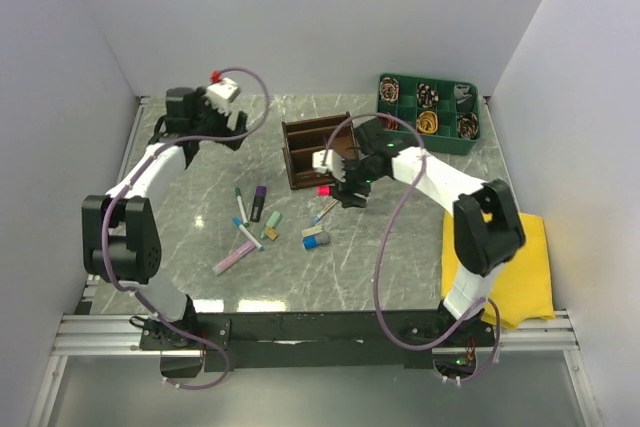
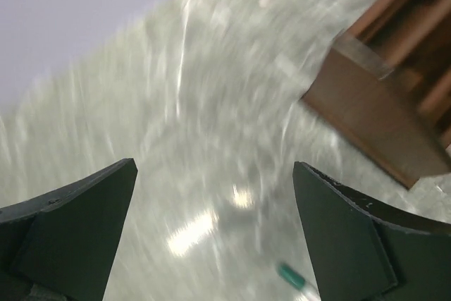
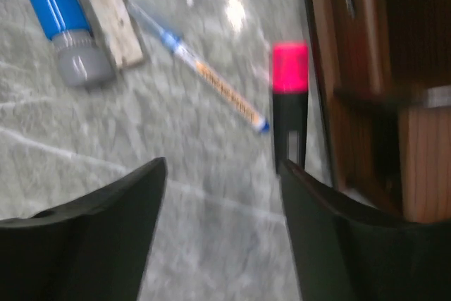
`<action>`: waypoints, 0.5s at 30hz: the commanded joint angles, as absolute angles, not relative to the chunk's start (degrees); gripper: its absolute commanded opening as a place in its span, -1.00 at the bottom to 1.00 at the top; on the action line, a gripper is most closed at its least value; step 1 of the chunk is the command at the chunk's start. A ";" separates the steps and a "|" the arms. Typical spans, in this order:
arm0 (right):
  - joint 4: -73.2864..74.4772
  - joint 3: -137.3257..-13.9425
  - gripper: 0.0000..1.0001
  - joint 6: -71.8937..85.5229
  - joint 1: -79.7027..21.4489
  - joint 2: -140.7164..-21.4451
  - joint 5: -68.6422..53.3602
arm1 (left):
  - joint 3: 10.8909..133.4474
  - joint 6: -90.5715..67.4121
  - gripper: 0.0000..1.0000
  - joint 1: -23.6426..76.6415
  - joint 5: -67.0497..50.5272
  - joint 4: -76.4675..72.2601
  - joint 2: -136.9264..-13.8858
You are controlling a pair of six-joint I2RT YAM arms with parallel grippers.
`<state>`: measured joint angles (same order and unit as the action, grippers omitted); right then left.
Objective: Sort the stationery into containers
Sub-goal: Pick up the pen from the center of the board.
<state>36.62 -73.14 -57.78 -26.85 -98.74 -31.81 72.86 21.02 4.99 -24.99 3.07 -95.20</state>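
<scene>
The pink-black highlighter (image 3: pixel 289 96) is seen lying on the surface (image 3: pixel 70 139), just beside the brown organiser (image 3: pixel 352 54). The right pincer (image 3: pixel 222 167) is held apart at its black end. The left pincer (image 2: pixel 215 167) is likewise spread, with nothing gripped.

Stationery (image 1: pixel 262 225) lies before the organiser (image 1: pixel 303 175) (cable tray (image 1: pixel 425 146) behind, right).
</scene>
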 commanded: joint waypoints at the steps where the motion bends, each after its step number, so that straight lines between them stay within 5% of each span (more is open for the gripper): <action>1: 37.61 -83.28 0.32 -59.68 -30.14 -105.26 -30.14 | 64.97 4.31 0.99 0.27 -18.72 0.53 -90.11; 15: 47.82 -94.31 0.08 -63.37 -32.87 -117.59 -27.16 | 49.75 6.33 0.99 -2.46 -15.11 -7.64 -78.93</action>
<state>45.25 -91.42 -62.37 -31.53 -116.46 -28.73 51.48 7.81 -2.17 -15.75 -2.85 -81.89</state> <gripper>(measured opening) 0.544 0.995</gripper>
